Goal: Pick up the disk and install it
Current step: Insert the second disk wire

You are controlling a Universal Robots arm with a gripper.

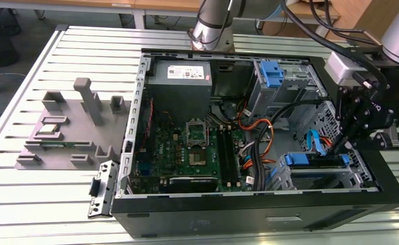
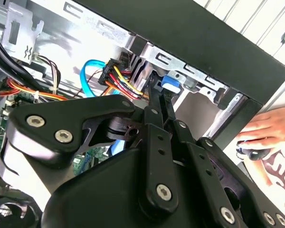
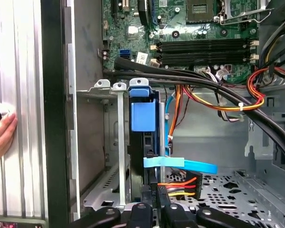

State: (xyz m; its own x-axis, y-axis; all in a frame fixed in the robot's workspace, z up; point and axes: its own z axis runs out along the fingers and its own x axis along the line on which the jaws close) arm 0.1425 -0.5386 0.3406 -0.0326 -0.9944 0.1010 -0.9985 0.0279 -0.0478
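Note:
The disk (image 1: 313, 159) sits in the drive cage at the computer case's corner on the exterior view's right, its blue rails showing at both ends. In the first wrist view the disk (image 3: 143, 118) stands edge-on in the metal cage, with a blue cable and an orange-red-yellow plug at its near end. My gripper (image 1: 340, 147) hangs right over that end. In both wrist views the gripper (image 2: 159, 91) (image 3: 157, 203) has its two thin fingers drawn together at the disk's end beside the plug, with something thin between them.
The open black case (image 1: 254, 214) lies on a slatted metal table. Inside are the motherboard (image 1: 193, 153), a grey power supply (image 1: 180, 73), loose cables (image 1: 260, 130) and a second blue carrier (image 1: 271, 74). A grey fixture (image 1: 70, 127) stands on the exterior view's left. A person's hand (image 2: 266, 130) rests beside the case.

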